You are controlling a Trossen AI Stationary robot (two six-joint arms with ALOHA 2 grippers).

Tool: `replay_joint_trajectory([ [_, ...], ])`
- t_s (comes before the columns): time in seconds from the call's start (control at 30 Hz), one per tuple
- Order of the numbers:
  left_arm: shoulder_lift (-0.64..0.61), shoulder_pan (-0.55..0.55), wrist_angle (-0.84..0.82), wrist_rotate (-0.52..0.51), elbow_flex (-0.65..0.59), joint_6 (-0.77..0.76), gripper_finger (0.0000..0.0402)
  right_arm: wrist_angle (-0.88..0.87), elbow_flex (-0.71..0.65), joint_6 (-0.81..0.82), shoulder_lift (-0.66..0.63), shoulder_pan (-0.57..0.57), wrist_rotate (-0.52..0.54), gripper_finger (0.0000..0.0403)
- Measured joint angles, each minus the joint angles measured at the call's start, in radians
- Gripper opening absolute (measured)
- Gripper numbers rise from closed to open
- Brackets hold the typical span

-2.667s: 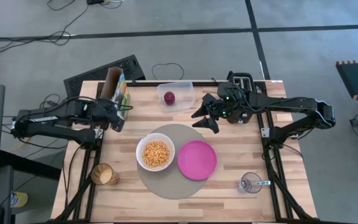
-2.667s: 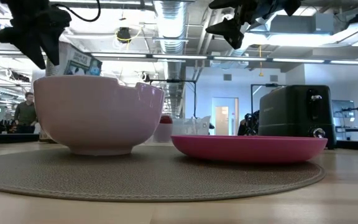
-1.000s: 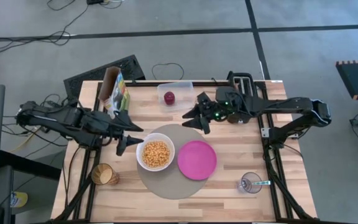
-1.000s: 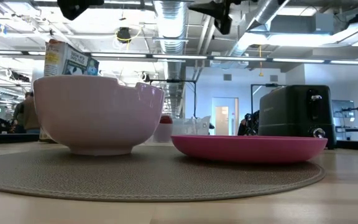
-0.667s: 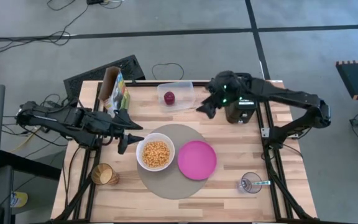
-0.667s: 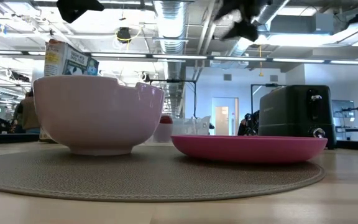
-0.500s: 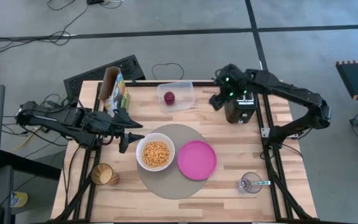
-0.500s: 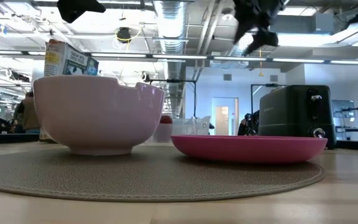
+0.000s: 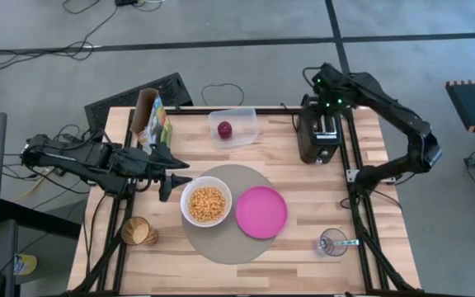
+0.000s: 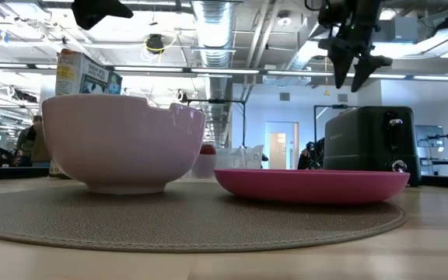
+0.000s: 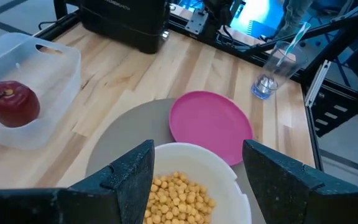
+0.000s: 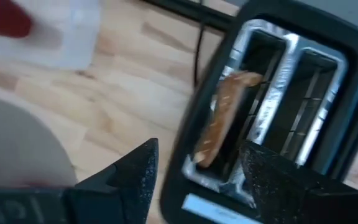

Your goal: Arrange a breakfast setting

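Observation:
The white bowl [image 9: 207,203] with cereal and the magenta plate [image 9: 261,211] sit on the round grey-brown mat [image 9: 228,245]. The red apple [image 9: 224,129] lies in the clear tub [image 9: 242,124]. The brown toast slice [image 12: 224,119] stands in a slot of the black toaster [image 9: 320,142]. The glass [image 9: 333,242] holds the teal-handled spoon [image 9: 349,242] at the near right. My left gripper [image 9: 170,177] is open and empty, just left of the bowl. My right gripper [image 12: 197,180] is open above the toaster, pointing down, touching nothing.
A cereal box [image 9: 152,116] stands at the far left. A brown cup [image 9: 138,231] sits at the near left edge. Bare wood [image 9: 246,157] lies between the tub and the mat.
My right gripper has swung from beside the tub toward the table's far right and now stands over the toaster, turned to point down at its slots. It has stayed open.

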Motion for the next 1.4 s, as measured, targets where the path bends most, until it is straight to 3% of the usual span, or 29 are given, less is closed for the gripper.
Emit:
replay_joint_trajectory([
  [0.17,0.000,0.000,0.000,0.000,0.000,-0.026,0.0229,-0.007,-0.002,-0.038,0.054,-0.041,-0.005,0.0212],
  [0.6,0.000,0.000,0.000,0.000,0.000,-0.081,0.0229,-0.035,0.003,-0.057,0.201,-0.058,0.051,0.0171],
  [1.03,0.000,0.000,0.000,0.000,0.000,-0.072,0.0229,-0.047,-0.004,-0.062,0.194,-0.088,0.090,0.0054],
  [1.4,0.000,0.000,0.000,0.000,0.000,-0.071,0.0229,-0.063,0.019,-0.077,0.162,-0.096,0.089,0.0044],
])
